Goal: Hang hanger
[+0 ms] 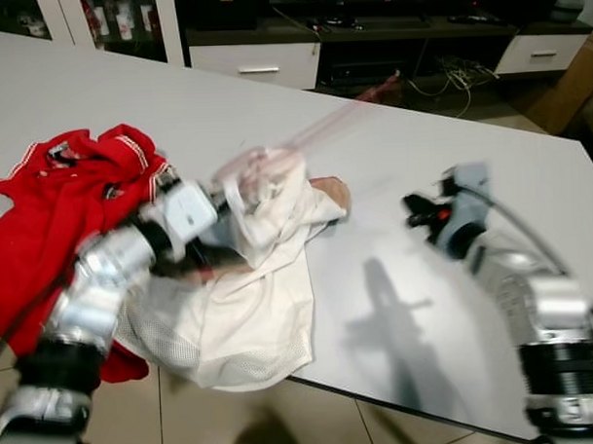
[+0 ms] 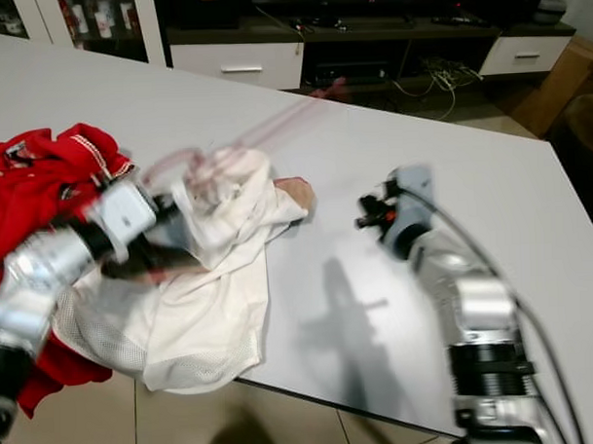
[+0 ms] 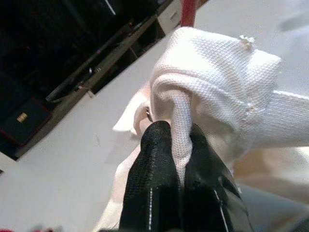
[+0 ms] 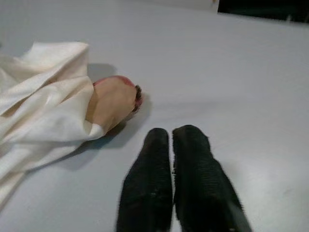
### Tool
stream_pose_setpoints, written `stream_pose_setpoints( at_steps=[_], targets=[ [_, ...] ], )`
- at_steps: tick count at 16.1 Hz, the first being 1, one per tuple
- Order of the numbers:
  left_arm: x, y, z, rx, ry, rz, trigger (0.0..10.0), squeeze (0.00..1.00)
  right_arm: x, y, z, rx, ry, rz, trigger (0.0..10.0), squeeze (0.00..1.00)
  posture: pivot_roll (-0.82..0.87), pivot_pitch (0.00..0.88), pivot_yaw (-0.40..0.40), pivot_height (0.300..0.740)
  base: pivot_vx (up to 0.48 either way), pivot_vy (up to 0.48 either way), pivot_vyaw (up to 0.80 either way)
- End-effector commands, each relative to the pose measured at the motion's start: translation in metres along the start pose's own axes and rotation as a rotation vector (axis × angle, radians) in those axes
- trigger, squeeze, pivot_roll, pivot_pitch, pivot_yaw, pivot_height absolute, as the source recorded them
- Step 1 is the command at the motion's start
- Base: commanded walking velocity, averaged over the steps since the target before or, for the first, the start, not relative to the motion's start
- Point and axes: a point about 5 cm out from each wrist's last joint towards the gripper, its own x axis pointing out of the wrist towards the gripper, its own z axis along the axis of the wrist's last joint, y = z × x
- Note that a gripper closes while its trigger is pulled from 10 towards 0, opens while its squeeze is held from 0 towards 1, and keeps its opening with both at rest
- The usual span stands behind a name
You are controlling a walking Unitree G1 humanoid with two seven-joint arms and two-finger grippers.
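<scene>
In the left eye view, a white garment is seen heaped on the near edge of the grey table, partly hanging over it, with a red garment bunched beside it at the robot's left. The left gripper is raised into the top of the white cloth, and a blurred pink streak, judged to be the hanger, runs up from that bunch toward the far side of the table; the blur suggests it is being swung. The right gripper is held low over bare table, well apart from the cloth, apparently kept out of the way. In the right eye view, the same layout is shown. In the left wrist view, the left gripper's fingers are pinched on a rolled fold of white mesh, probably so that garment and hanger are lifted together; a red bar is glimpsed above the bunch. In the right wrist view, the right gripper's fingers are pressed together with nothing between them, near a pinkish rounded object tucked under the cloth, whose nature cannot be told.
</scene>
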Motion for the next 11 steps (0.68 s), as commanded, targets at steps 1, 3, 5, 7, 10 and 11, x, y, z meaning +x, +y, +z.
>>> stream_pose_setpoints(
  at_steps=[1, 3, 5, 7, 10, 11],
  targets=[
    [0.0, 0.0, 0.008, 0.008, -0.036, 0.009, 0.0, 0.0, 0.002, 0.0, 0.003, 0.065, -0.03, -0.003, 10.0, 1.0, 0.06, 0.095, -0.09, 0.74, 0.0, 0.0, 0.0],
    [-0.001, -0.005, 0.007, -0.003, -0.041, 0.012, 0.0, 0.0, 0.01, 0.014, 0.001, 0.154, -0.044, 0.056, 10.0, 1.0, 0.07, 0.097, -0.098, 0.74, 0.0, 0.0, 0.0],
    [-0.002, -0.006, 0.007, -0.013, -0.043, 0.054, 0.0, 0.0, 0.02, 0.026, 0.004, 0.22, -0.062, 0.101, 10.0, 0.95, 0.08, 0.099, -0.107, 0.74, 0.0, 0.0, 0.0],
    [-0.003, -0.004, 0.007, -0.023, -0.047, 0.139, 0.0, 0.0, 0.03, 0.038, 0.009, 0.233, -0.085, 0.136, 10.0, 0.0, 0.08, 0.097, -0.113, 0.74, 0.0, 0.0, 0.0],
    [-0.001, -0.008, 0.004, -0.046, -0.03, 0.183, 0.0, 0.0, 0.038, 0.05, 0.0, 0.208, -0.05, 0.183, 10.0, 0.0, 0.07, 0.096, -0.114, 0.74, 0.0, 0.0, 0.0],
    [0.0, -0.009, 0.004, -0.052, -0.034, 0.186, 0.0, 0.0, 0.04, 0.054, -0.003, 0.206, -0.034, 0.195, 10.0, 0.0, 0.07, 0.096, -0.114, 0.74, 0.0, 0.0, 0.0]
  ],
)
